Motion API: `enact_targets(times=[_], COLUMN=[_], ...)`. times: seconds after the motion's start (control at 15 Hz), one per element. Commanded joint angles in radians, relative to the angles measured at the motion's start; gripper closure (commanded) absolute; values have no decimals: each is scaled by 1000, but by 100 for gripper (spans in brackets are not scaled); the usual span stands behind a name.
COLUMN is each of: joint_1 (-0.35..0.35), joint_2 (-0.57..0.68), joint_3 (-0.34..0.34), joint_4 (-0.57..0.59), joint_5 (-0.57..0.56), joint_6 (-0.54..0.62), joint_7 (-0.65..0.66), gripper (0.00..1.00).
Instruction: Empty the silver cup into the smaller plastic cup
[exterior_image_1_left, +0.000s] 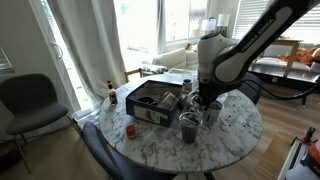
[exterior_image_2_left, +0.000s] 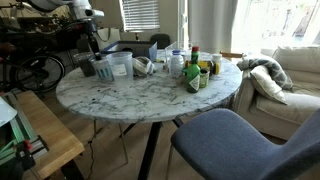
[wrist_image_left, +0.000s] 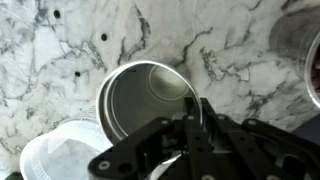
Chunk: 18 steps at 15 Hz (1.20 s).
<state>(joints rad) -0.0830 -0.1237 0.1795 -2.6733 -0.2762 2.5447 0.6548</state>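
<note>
In the wrist view the silver cup (wrist_image_left: 140, 100) stands upright on the marble table, seen from above, and I cannot see any contents. My gripper (wrist_image_left: 197, 118) is shut on its rim at the near right side, one finger inside and one outside. The smaller plastic cup (wrist_image_left: 303, 50) is dark and cut off at the right edge, a short way from the silver cup. In an exterior view the gripper (exterior_image_1_left: 205, 101) is down among the cups, with the smaller plastic cup (exterior_image_1_left: 189, 127) off to one side.
The wider whitish plastic cup (wrist_image_left: 60, 155) stands against the silver cup's other side and also shows in an exterior view (exterior_image_2_left: 120, 66). A dark open box (exterior_image_1_left: 150, 100) lies mid-table. Bottles and jars (exterior_image_2_left: 195, 70) stand together. Chairs ring the round marble table (exterior_image_2_left: 150, 95).
</note>
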Motion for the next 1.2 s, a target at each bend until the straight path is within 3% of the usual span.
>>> enact_targets(times=[0.0,0.27,0.53,0.67,1.0,1.07,1.13], joint_1=[26,59,96,95,69,64,61], joint_2=[26,-12,-117,-196,-385,-299,-333], joint_3=[-27,-52,-110,-141,-244,-198,-218], joint_4=[15,12,14,19,26,52,52], joint_5=[-36,84,348,398,396,372,374], joint_6=[45,57,-56,-160,-403,-330,-368], joint_7=[-7,-110,-359,-451,-659,-564,-604], gripper=[56,25,0,0,0,0,0])
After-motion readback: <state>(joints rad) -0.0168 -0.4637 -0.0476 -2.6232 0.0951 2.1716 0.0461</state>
